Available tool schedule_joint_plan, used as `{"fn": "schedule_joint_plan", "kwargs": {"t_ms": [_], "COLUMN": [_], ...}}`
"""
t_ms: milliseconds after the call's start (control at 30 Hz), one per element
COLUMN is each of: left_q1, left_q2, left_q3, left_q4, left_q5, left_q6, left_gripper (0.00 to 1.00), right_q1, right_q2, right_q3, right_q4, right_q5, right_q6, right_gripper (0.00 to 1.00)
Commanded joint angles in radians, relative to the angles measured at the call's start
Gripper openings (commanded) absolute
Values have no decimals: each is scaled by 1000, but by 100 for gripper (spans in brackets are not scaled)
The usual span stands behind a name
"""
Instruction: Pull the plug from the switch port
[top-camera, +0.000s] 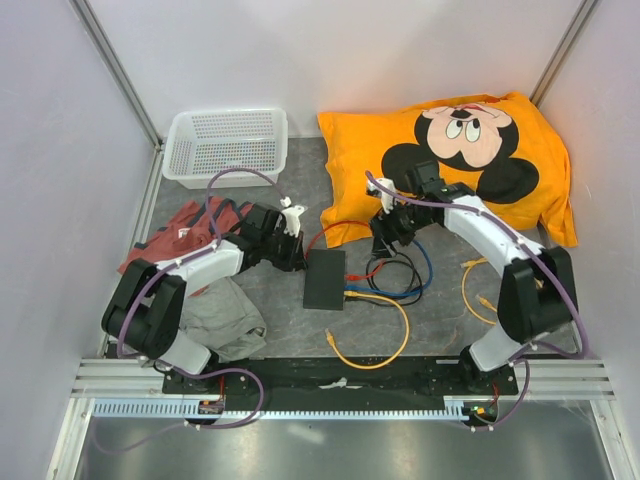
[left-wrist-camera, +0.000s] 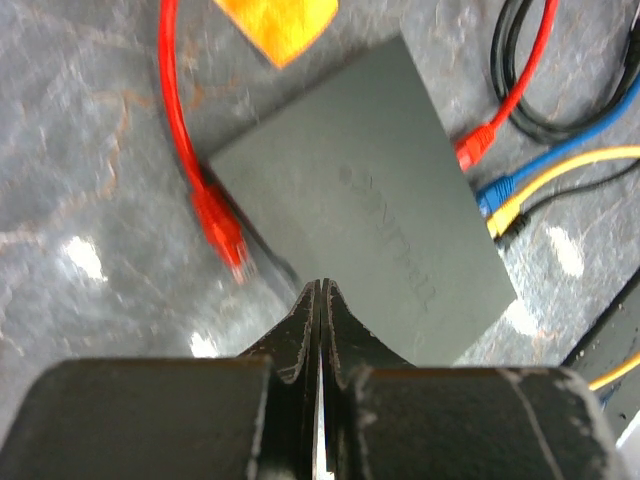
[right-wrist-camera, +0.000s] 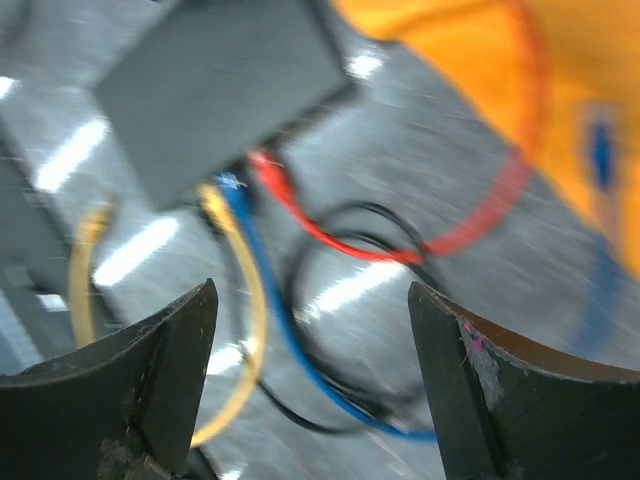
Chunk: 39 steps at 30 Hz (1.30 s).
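One switch (left-wrist-camera: 370, 200), just beyond left claw (left-wrist-camera: 318, 287)

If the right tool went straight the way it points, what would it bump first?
Likely the blue cable and black cable looped on the table, in front of the switch. The right tool is open; the blur makes depth unsure.

Bright, even light leaves glare patches on the table (left-wrist-camera: 90, 130); the right wrist view is blurred.
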Motion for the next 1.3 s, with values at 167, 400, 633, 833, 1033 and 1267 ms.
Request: {"fn": "schedule_joint_plan", "kwargs": {"t_ms": [167,400,633,833,1033,1267], "left_q1": [0,0,0,0,-1,0], "left_q2": [-73,-42,27,146,271,293], "left_q3": [-87,-73,-35,83,274,387], "left_q4": [70,57,51,33,19,-35], "left_q5": [28,-15,-38,-129,-106,-164], "left_q6": [-55,-73,-55,-5,-2,65], "left_gripper": [2,2,2,1,1,2], "right_q1": [105,117,117,125,125,125], "right_q2": [269,379,370,313,283,293], "right_q3": [194,220,199,157,137,128], "right_q4": [38,35,24,51,19,-24], "right_q5": [-327,-248,-220,-182,-100,-117], "right_q6": [164,182,178,213,146,130], "right_gripper": [80,68,66,69,70,70]}}
